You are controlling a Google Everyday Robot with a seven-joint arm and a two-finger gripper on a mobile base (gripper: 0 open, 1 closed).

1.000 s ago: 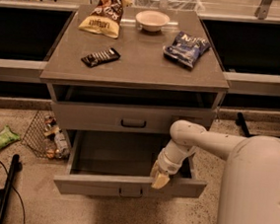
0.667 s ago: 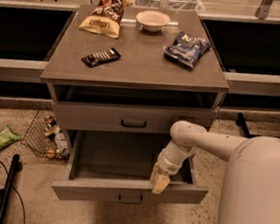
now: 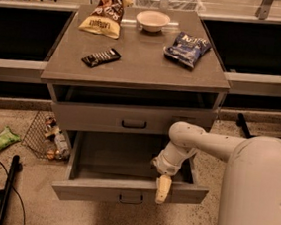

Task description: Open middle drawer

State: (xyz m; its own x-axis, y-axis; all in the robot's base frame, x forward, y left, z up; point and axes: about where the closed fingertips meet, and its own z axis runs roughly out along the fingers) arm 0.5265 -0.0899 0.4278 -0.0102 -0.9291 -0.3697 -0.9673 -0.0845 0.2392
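Camera view. The middle drawer (image 3: pixel 98 191), a wide shallow grey drawer with a flat front and a small dark rectangular centre handle, stands pulled well out of the grey three-drawer cabinet (image 3: pixel 135 66) in the lower centre of the frame. Its bare grey interior is exposed.

The cream-tipped gripper (image 3: pixel 163 189) hangs at the drawer front's top edge, right of the handle. It sits at the end of a white jointed arm (image 3: pixel 202 140) reaching in from the white robot body (image 3: pixel 257 195) at lower right. The gripper is open, not clamped on the edge, and has hold of nothing.

Judged from the drawer's position, the opening is essentially done (at most a final pull remains).

The grey drawer above (image 3: pixel 95 117) sits nearly closed. The lowest drawer is hidden beneath the open one. The robot body is cut off by the right and bottom edges.

On the cabinet top lie a white bowl (image 3: pixel 152 21), a blue snack bag (image 3: pixel 187 49), a yellow-brown chip bag (image 3: pixel 104 16) and a dark wrapped bar (image 3: pixel 101 57).
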